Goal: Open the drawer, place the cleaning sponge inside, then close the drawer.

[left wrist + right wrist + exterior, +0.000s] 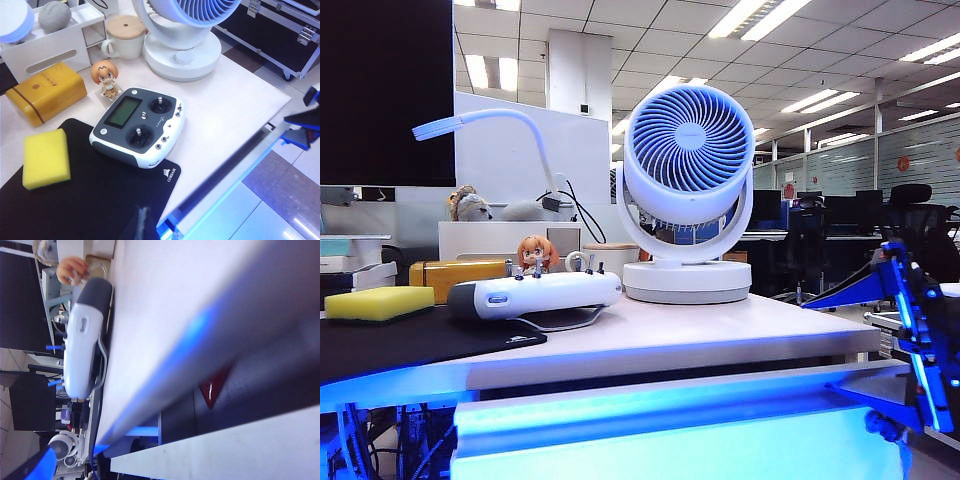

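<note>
Nearest the exterior camera, the single wide drawer with its glossy white front glowing blue sat partly out from under the pale desk top, a dark gap showing above its upper edge; judging by that gap, opening was under way but there was hardly room yet to drop anything in. The right gripper, a blue-lit two-finger tool, stood at the drawer's right end just under the desk edge, its jaws spread as wide as they go and holding nothing, probably placed there to work the drawer front.

The left gripper showed only as a dark blurred tip low in its own wrist view, hanging above the near edge of the one black mouse mat; its jaws were closed and empty, apparently parked there until the sponge could be stowed.

On that mat, at the desk's left, lay the one flat bright yellow cleaning sponge, untouched and well apart from both grippers. Beside it, half on the mat, rested one white-and-grey radio controller.

Farther back stood one glossy golden-yellow case, one small orange-haired figurine, one lidded cream mug and one round white desk fan.
</note>
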